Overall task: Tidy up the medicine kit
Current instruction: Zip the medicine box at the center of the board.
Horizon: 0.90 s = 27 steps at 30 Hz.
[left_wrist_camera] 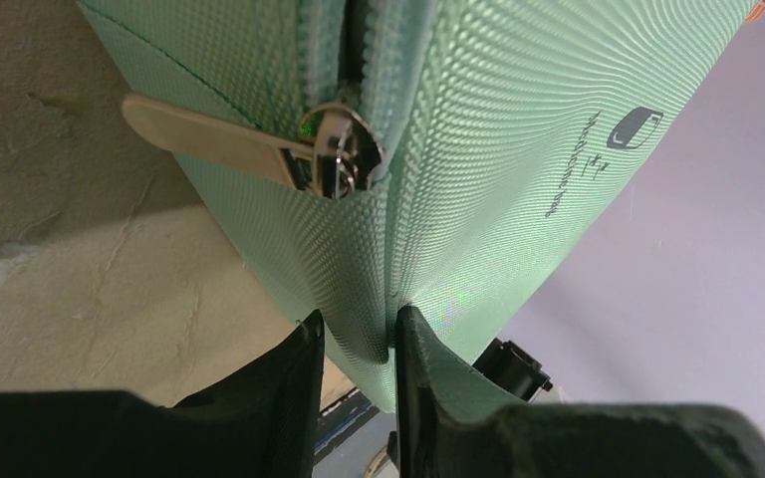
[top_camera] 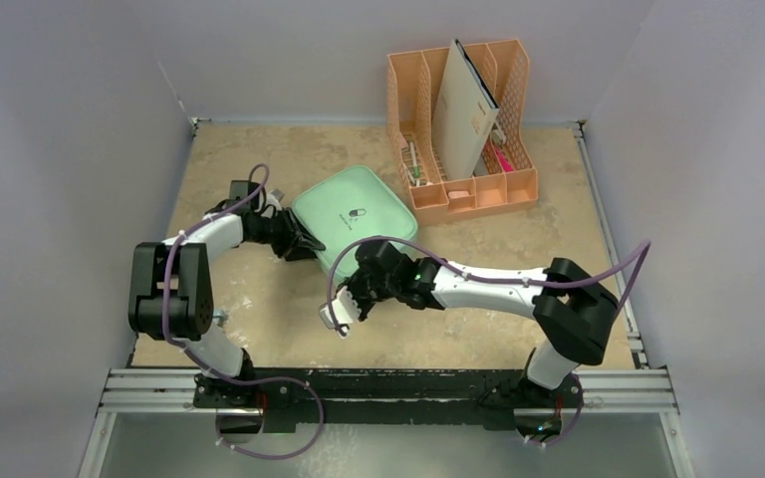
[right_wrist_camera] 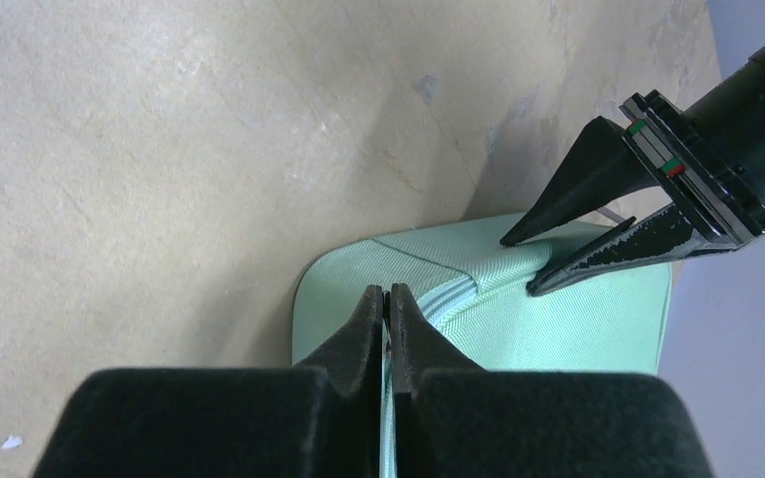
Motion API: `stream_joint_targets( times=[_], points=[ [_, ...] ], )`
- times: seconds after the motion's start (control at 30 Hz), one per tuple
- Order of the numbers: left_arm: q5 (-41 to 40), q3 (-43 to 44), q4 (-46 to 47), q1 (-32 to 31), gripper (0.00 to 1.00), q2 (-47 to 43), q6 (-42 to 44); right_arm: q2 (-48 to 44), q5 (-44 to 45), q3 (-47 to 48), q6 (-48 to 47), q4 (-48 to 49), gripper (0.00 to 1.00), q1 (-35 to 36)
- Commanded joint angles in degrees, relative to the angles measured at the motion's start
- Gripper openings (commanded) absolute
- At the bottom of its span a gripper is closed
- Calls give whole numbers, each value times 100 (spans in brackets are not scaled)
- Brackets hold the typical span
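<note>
- The medicine kit (top_camera: 354, 214) lies on the surface (top_camera: 259, 329), just beside the file organizer (top_camera: 518, 184). The left claw (left_wrist_camera: 359, 334) pinches a fold of its edge, and that fabric could slip free.
- Right claw (right_wrist_camera: 386, 299) is clamped tight at the zipper seam. Can't tell if it holds a pull; if not, it slides off.
- A hard tug shoves the kit into the organizer.

The right hand (right_wrist_camera: 386, 294) fills the bottom of the view, its two black fingers pressed flat together right at the zip seam (right_wrist_camera: 458, 296) of the mint-green medicine kit (right_wrist_camera: 578, 319). The left hand (right_wrist_camera: 518, 267) reaches in from the upper right, its pointed fingers pinching the kit's raised edge. The kit sits on a mottled beige bench (right_wrist_camera: 159, 149).
</note>
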Motion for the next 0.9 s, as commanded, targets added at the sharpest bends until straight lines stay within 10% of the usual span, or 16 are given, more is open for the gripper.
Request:
stream_joint_targets(
  times=[0.0, 0.3, 0.5, 0.87],
  points=[
    [-1789, -131, 22, 141, 23, 161, 422, -290, 273, -203, 27, -1628, 0, 27],
    [-1700, 17, -51, 141, 24, 155, 444, -446, 902, -325, 350, -1567, 26, 29],
    [-1160, -103, 136, 107, 28, -195, 258, -1061, 1054, -759, 2374, 509, 35, 23],
    [-608, -132, 108, 96, 30, -707, 334, -1415, 1559, -914, 6719, 1471, 46, 27]
  ],
)
